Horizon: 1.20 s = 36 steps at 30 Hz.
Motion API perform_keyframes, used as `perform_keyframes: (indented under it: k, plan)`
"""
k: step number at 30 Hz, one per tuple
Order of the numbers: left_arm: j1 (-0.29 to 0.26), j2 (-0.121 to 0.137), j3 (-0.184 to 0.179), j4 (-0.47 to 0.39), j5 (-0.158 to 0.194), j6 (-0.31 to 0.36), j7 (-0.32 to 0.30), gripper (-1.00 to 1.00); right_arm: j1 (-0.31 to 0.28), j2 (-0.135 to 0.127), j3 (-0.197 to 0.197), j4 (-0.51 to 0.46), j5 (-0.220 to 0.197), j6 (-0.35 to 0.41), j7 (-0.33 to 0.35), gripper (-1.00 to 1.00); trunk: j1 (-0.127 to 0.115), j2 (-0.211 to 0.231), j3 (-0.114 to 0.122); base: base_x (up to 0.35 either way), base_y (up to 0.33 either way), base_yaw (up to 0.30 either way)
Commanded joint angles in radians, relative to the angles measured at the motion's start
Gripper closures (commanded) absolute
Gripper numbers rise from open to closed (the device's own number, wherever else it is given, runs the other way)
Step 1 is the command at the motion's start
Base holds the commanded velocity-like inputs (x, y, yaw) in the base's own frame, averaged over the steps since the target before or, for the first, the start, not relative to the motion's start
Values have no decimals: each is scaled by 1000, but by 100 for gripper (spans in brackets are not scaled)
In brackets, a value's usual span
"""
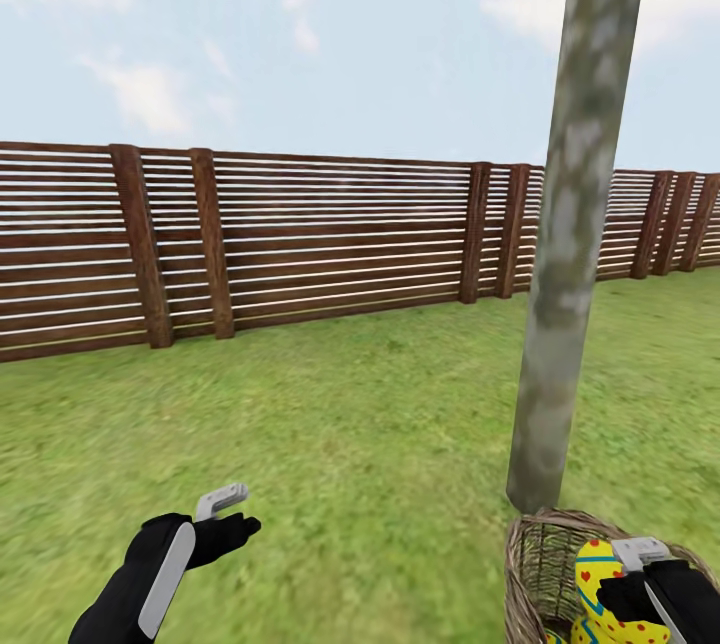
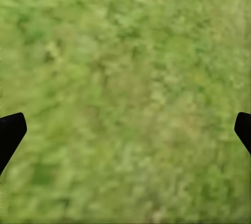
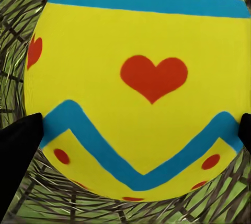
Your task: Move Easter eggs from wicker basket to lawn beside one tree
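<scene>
The right gripper pinches an Easter egg inside the wicker basket, which sits on the lawn at the tree's foot. The left gripper hangs spread. Lifting out comes next, I judge.

The lawn is a wide, flat stretch of bright green grass with a blurry texture, running back to a brown horizontal-slat wooden fence that stands along its far edge. A tree with a smooth, pale grey-green trunk rises straight out of the grass on the right. Just in front of the trunk's foot, the wicker basket sits on the grass, close beside the tree.
</scene>
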Motion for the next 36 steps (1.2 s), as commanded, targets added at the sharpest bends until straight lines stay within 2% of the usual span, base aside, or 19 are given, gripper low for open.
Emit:
perform_keyframes:
  k: [1, 36]
  plan:
    - [0, 0, 0, -1, 11, 4, 9, -100, 0, 0, -3, -1, 9, 4, 9, 100, -4, 7, 2, 0, 0, 0]
    - [0, 0, 0, -1, 11, 4, 9, -100, 0, 0, -3, -1, 9, 4, 9, 100, -138, 252, 112, 0, 0, 0]
